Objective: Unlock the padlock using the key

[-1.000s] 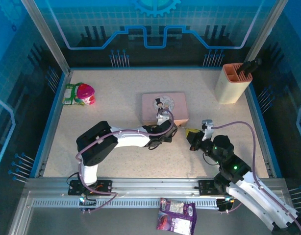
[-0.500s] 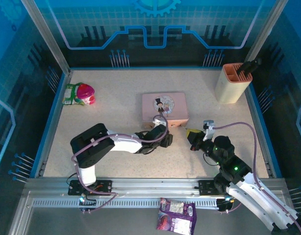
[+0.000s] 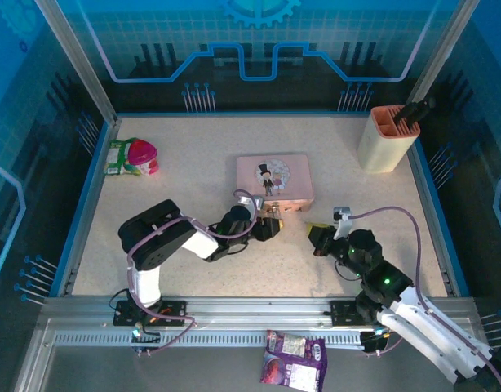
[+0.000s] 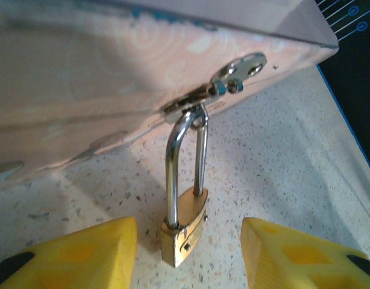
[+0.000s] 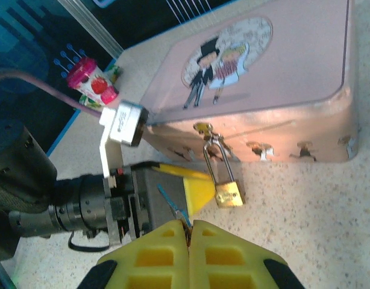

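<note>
Pink-lidded cup (image 3: pixel 141 153) sits far left on the tabletop (image 3: pixel 193 163), well apart from the work. My left tool (image 3: pixel 272 225) is spread, with its yellow fingers (image 4: pixel 82 256) on either side of the padlock (image 4: pixel 185 232); my left wrist view has a gap on each side. Padlock's silvery shackle (image 4: pixel 173 162) is hooked through the hasp (image 4: pixel 233 75) on the near wall of the pink tin (image 3: pixel 274 177). Both shackle legs sit in the brass body, which is down at the tabletop. My right tool (image 5: pixel 190 238), just right of the padlock, is pressed together, pinching the key (image 5: pixel 172 205). It is a thin dark sliver sticking out of the tips, near the padlock but apart from it. Beige holder (image 3: pixel 387 139) stands far right at the back.
</note>
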Available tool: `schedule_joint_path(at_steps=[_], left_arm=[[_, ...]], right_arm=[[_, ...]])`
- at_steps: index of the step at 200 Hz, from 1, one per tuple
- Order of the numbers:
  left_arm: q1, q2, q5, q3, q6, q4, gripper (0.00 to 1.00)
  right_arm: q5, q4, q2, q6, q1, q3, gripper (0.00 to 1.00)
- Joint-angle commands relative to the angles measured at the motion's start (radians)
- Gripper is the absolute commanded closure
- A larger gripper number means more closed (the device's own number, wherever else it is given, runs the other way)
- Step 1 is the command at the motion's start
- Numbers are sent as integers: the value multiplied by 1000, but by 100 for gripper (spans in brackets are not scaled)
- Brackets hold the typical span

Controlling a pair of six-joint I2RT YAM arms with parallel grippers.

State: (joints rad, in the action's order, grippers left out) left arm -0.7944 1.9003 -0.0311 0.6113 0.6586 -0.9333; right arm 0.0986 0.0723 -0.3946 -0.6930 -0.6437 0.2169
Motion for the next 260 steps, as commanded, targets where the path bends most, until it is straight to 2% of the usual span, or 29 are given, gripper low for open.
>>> schedule_joint_path(at_steps=[1,46,83,95,129,187,260], left_arm=[[6,62,-4,37,41,41,52],[5,92,7,112,55,158,52],[4,110,4,149,67,202,58],[4,121,-5,157,73,197,62],[4,129,-5,158,93,184,80],[5,101,-21,103,147,43,99],[6,120,-90,49,360,-240,100]], right_arm=[[44,-55,-2,-50,-39,-20,100],[78,-67,-1,-74,-63,-30,100],[112,-62,-11,-107,-87,-43,100],[116,-69,-12,-115,-89,-49,100],[106,-88,-36,-170,-90,-66,100],[65,-178,-168,-393,-89,-135,100],[-95,-468,-412,-592,9,-179,100]])
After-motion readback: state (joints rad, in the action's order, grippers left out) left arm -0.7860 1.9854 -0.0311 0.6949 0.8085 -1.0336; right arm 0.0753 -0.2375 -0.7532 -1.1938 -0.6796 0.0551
